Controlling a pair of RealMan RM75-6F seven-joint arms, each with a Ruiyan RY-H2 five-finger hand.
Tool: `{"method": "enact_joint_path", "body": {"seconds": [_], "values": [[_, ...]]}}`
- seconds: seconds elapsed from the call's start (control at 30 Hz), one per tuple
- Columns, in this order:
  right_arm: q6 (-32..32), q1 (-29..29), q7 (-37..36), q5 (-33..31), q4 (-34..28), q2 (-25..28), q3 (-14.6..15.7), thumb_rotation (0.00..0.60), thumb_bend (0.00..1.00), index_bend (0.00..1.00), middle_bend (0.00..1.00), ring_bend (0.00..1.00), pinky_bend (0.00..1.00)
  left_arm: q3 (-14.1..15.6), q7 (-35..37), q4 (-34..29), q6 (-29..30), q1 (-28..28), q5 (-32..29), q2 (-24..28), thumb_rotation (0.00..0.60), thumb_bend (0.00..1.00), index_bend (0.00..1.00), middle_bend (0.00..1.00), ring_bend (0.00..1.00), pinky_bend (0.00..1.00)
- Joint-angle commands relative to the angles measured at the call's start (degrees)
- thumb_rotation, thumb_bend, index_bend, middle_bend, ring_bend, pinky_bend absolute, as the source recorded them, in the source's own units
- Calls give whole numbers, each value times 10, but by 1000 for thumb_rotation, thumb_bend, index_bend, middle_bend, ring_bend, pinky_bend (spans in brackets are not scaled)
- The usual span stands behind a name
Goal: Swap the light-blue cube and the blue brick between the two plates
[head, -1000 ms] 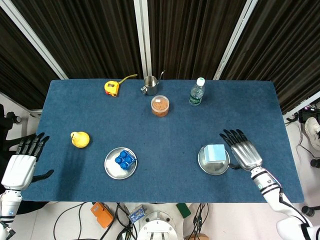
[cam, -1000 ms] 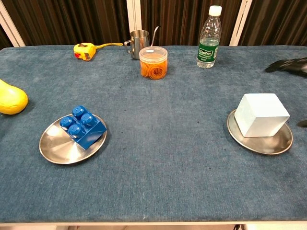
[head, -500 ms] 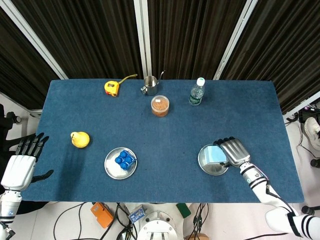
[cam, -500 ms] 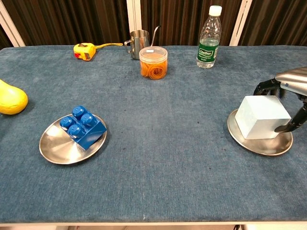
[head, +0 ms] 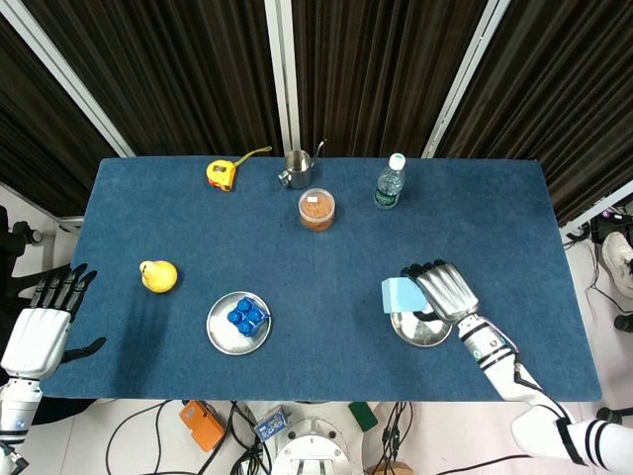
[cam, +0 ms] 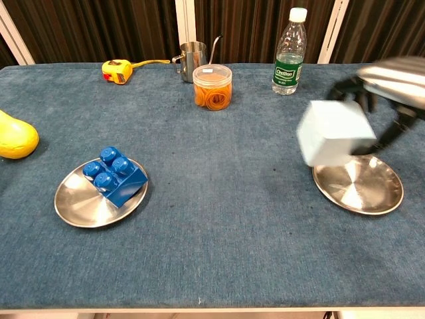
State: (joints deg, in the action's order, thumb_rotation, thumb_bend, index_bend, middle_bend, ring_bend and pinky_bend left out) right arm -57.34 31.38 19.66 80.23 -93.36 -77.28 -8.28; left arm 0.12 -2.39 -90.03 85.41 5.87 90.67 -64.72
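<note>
My right hand (head: 443, 291) (cam: 388, 83) holds the light-blue cube (head: 400, 294) (cam: 332, 131) in the air, up and to the left of the right steel plate (head: 421, 331) (cam: 358, 187), which lies bare. The blue brick (head: 246, 317) (cam: 114, 175) rests on the left steel plate (head: 226, 335) (cam: 76, 203). Off the table's left edge my left hand (head: 42, 326) hangs with fingers spread and holds nothing; the chest view does not show it.
A yellow pear-shaped toy (head: 158, 275) (cam: 14, 137) lies left of the left plate. Along the far side stand a yellow tape measure (head: 223, 173), a small steel pitcher (head: 296, 168), an orange-filled jar (head: 316, 209) (cam: 212, 86) and a water bottle (head: 390, 183) (cam: 289, 52).
My right hand closed around the cube on the right plate, then lifted it off and carried it leftward. The left hand stayed still.
</note>
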Motion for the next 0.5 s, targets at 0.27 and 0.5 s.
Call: {"method": "enact_joint_path", "body": {"seconds": [0.27,0.5], "values": [[63,134,152,-147,70,-162,-75,600,349,619,549,491,470,7,-10,-3,-13,4,5,0,600,66,20,0,0,14],[69,168,198,-202,99,-199,-71,600,350,223,344,328,360,12,-7,-2,-26,9,6,2,600,66,19,0,0,14]]}}
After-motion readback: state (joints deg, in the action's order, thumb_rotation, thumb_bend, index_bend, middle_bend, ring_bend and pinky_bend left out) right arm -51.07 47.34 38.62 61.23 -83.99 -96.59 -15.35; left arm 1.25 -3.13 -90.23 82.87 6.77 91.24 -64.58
